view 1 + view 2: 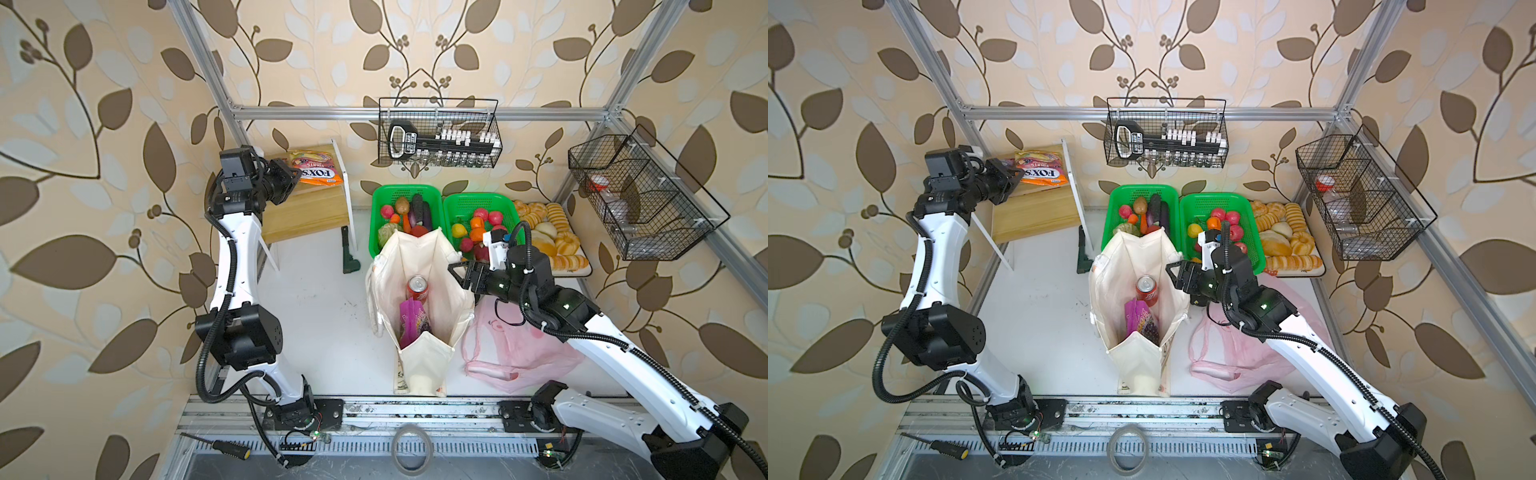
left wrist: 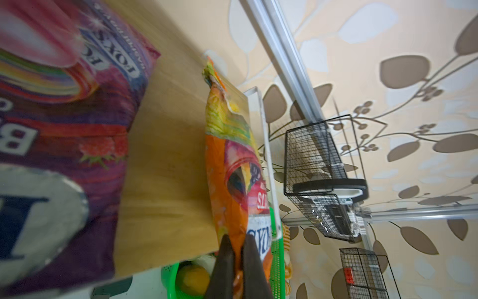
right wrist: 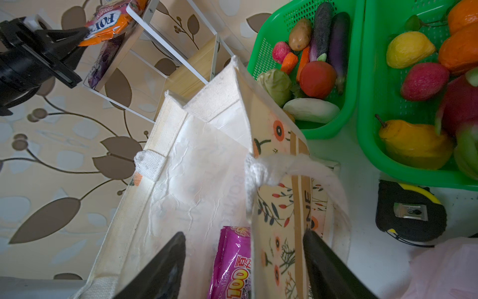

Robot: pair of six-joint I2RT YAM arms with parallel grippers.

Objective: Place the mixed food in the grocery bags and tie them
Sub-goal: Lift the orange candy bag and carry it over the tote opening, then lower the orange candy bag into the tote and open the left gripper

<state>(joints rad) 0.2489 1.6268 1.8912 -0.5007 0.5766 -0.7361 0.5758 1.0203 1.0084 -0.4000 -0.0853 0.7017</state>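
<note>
Left wrist view, crinkly orange packet (image 2: 227,168), woodgrain shelf (image 2: 168,168)

Bread rolls (image 1: 557,243) lie just beside the green fruit basket (image 1: 478,203).

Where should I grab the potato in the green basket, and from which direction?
Probably from straight above, jaws across the narrow middle of the potato: it lies uncovered among the vegetables, and the walls of the green basket block a sideways approach.
</note>
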